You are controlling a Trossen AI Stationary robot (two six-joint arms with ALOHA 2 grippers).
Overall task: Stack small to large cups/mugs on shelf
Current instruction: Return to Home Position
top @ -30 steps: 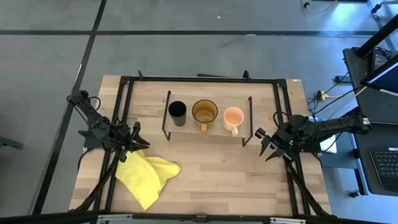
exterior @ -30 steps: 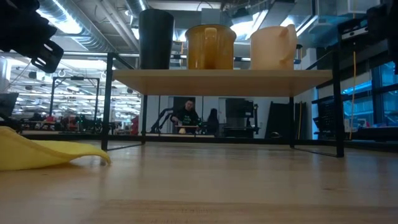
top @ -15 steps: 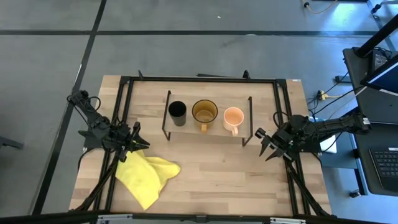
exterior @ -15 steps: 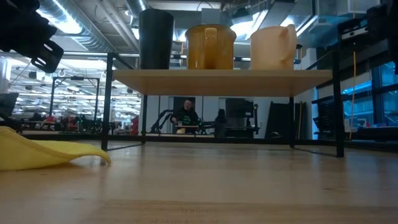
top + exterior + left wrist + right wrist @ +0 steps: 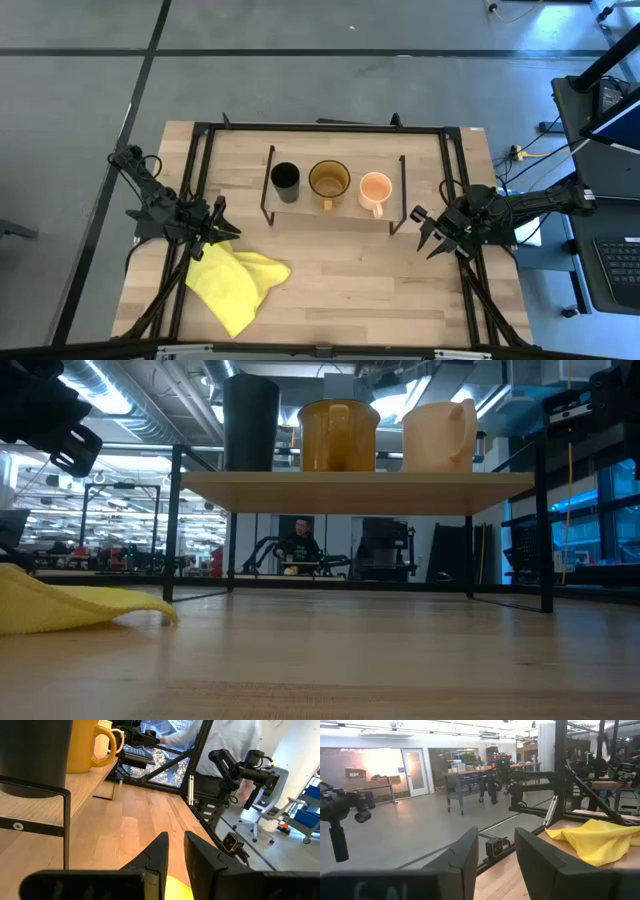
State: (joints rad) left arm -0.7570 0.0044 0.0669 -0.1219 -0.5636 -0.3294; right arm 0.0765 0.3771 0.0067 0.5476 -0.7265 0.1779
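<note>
The shelf (image 5: 335,208) stands at the table's middle, a light-wood board on dark rod legs (image 5: 350,491). On it, left to right, stand upright on their bases a small black cup (image 5: 285,180), an amber glass mug (image 5: 329,181) and a peach-orange mug (image 5: 375,188); they also show in the low view as the cup (image 5: 251,422), amber mug (image 5: 339,435) and peach mug (image 5: 438,435). My left gripper (image 5: 217,224) is open and empty near the table's left side. My right gripper (image 5: 425,230) is open and empty near the right side.
A crumpled yellow cloth (image 5: 238,285) lies on the table near my left gripper, toward the near edge. A black metal frame (image 5: 320,128) runs around the table. A person in a white shirt (image 5: 225,740) stands beyond the table's right side.
</note>
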